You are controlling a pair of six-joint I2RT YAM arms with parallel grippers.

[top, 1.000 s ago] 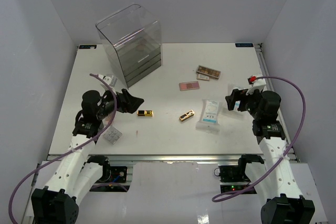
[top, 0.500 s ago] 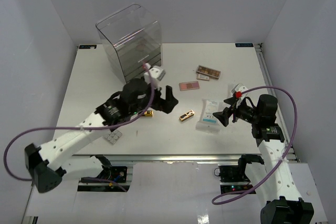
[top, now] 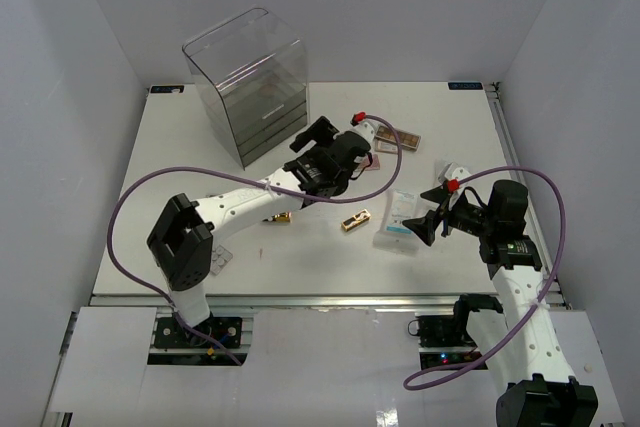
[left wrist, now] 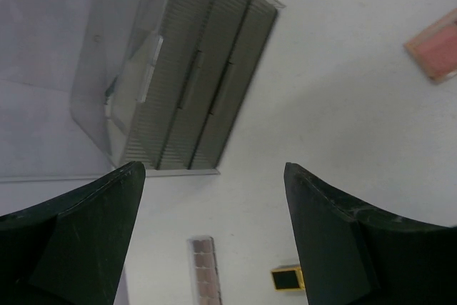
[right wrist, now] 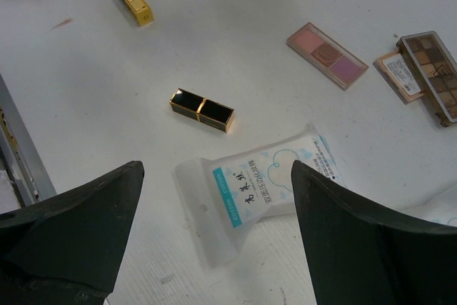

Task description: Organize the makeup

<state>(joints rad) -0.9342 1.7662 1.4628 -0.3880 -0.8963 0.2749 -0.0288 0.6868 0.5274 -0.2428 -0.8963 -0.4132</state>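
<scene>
My left gripper (top: 318, 135) is open and empty, stretched out over the middle of the table in front of the clear drawer box (top: 250, 87). Its wrist view (left wrist: 213, 176) shows a narrow brown palette (left wrist: 203, 269), a gold-black case (left wrist: 288, 277) and a pink palette (left wrist: 435, 46) below. My right gripper (top: 432, 213) is open and empty well above a white-teal packet (top: 400, 217), which lies between its fingers in the wrist view (right wrist: 264, 183). Gold-black cases (top: 355, 220) (top: 278, 216) lie mid-table. A brown palette (top: 400, 137) lies further back. A grey square palette (top: 215, 259) sits front left.
A second white packet (top: 450, 172) lies by the right arm. The right wrist view shows both cases (right wrist: 202, 110) (right wrist: 133, 1), the pink palette (right wrist: 327, 55) and the brown palette (right wrist: 432, 69). The left arm's cable (top: 150, 197) loops over the left side.
</scene>
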